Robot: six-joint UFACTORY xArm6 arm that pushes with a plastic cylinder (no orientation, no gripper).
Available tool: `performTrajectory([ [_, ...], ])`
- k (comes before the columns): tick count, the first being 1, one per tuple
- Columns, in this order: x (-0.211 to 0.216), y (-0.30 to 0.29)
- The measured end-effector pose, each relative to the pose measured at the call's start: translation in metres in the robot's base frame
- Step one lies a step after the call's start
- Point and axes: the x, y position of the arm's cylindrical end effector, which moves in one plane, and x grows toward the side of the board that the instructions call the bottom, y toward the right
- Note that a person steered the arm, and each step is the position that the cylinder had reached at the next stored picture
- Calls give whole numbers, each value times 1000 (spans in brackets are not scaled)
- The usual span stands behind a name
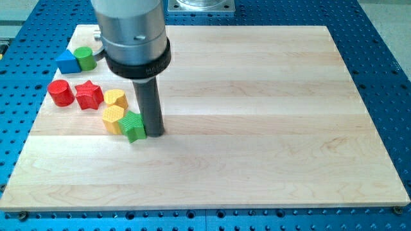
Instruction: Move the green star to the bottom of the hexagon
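The green star (133,126) lies on the wooden board (257,115), touching the right and lower-right side of the yellow hexagon (113,118). My tip (155,132) rests on the board directly against the star's right side. The dark rod rises from there to the arm's metal body at the view's top left. A second yellow block (115,98), whose shape I cannot make out, sits just above the hexagon.
A red star (88,95) and a red cylinder (61,93) lie left of the yellow blocks. A blue triangle (66,61) and a green cylinder (84,58) sit near the board's top-left corner, beside the arm body.
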Motion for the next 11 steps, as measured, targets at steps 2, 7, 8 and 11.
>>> performTrajectory([
  [2,27,18],
  [7,49,-21],
  [8,96,-55],
  [11,50,-85],
])
